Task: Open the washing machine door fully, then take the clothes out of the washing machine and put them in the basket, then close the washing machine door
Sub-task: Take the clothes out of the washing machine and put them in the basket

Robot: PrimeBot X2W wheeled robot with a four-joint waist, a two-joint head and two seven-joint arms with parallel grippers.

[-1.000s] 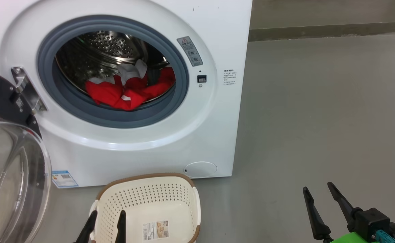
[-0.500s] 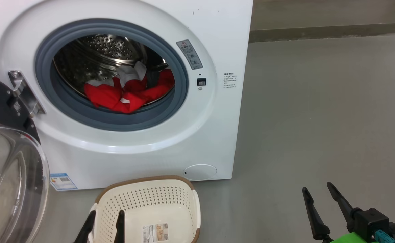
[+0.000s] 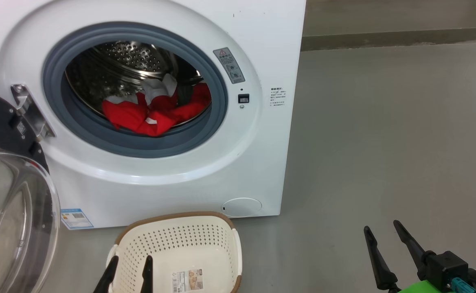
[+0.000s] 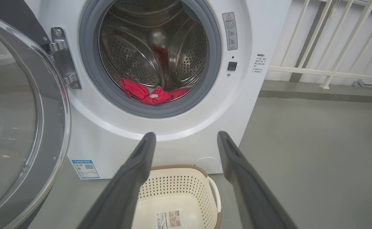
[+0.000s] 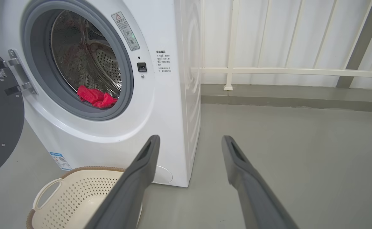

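Currently the left gripper point(image 3: 131, 260) hangs spread and empty over the basket point(image 3: 172, 217); the right gripper point(image 3: 382, 226), likewise spread, sits well right. The clothes point(image 3: 152, 116) lie low inside the washing machine point(image 3: 238, 162). Hazard: a left-arm reach may strike the washing machine door point(image 3: 9, 211), open at left.

Gloss, steel and soft cloth at the washing machine point(image 3: 172, 179)
Its white shell looked smooth and glossy. The drum point(image 3: 132, 57) was bright perforated steel, ringed by a matt grey rubber seal point(image 3: 218, 106). The washing machine door point(image 3: 14, 203) had clear glass in a black rim and hung on a shiny metal hinge point(image 3: 28, 108). The clothes point(image 3: 136, 116) were soft red and white cloth. The basket point(image 3: 172, 240) was cream perforated plastic with a brown woven-look rim and 1 paper label point(image 3: 187, 279). The grey floor point(image 3: 384, 142) looked smooth and matt.
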